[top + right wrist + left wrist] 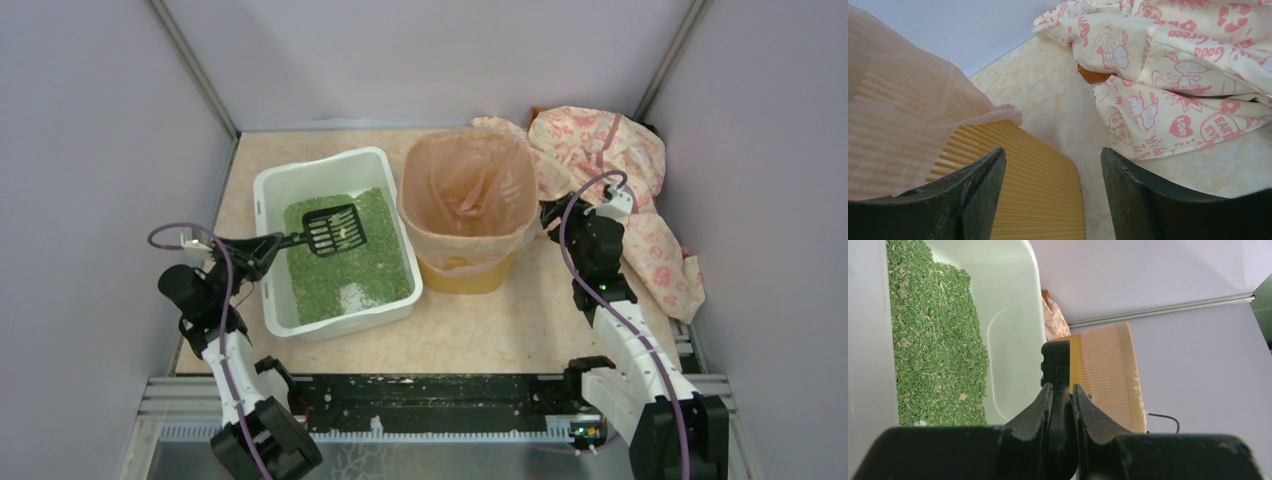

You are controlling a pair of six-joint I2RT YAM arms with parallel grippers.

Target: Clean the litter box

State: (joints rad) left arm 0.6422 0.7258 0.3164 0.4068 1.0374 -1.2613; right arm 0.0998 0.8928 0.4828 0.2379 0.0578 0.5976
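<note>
White plastic litter box point(290, 185), left of centre, holds green pellet litter point(350, 275). Over it sits a black slotted scoop point(335, 230), its handle clamped by the left gripper point(262, 246). Only the left wrist view shows both fingers point(1040, 407) pressed against that handle. Rightward stands a yellow ribbed bin with pink liner point(465, 200). Just beside it the right gripper point(1050, 157) gapes, holding nothing, near a pink-printed cloth point(1168, 75).
</note>
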